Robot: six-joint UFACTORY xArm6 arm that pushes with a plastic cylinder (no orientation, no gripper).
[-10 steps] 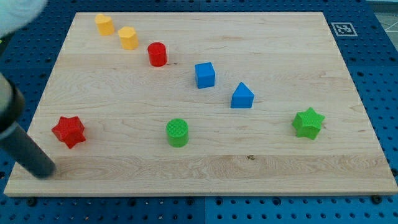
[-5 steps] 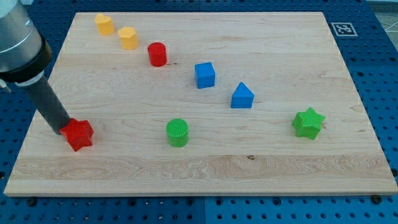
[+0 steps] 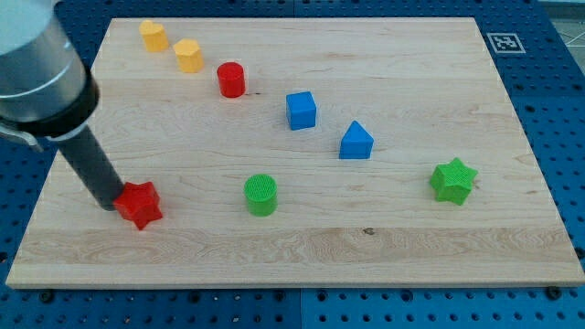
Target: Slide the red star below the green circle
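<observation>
**Tip against the red star, left of the green circle**

We had no jaws or hand on this arm, only the straight dark rod, so nothing was gripped. Our rod came down from the view's upper left, and my tip [image 3: 111, 200] pressed against the upper-left side of the red star [image 3: 140, 204]. We saw the two touching, with no gap between them.

The red star lay on the wooden board [image 3: 302, 247] in its lower-left part. It sat well to the view's left of the green circle [image 3: 260, 195], at nearly the same height in the view, only slightly lower. It was not under the circle.

We saw the other blocks standing apart from this pair. A yellow heart-shaped block and a yellow hexagonal block [image 3: 188, 55] lay near the board's top-left corner, and a red cylinder [image 3: 231, 79] followed them down the same slanting line. A blue cube [image 3: 301, 110] and a blue wedge-topped block [image 3: 356, 141] continued that line toward the view's right. A green star [image 3: 453, 180] sat near the right edge, level with the green circle.
</observation>
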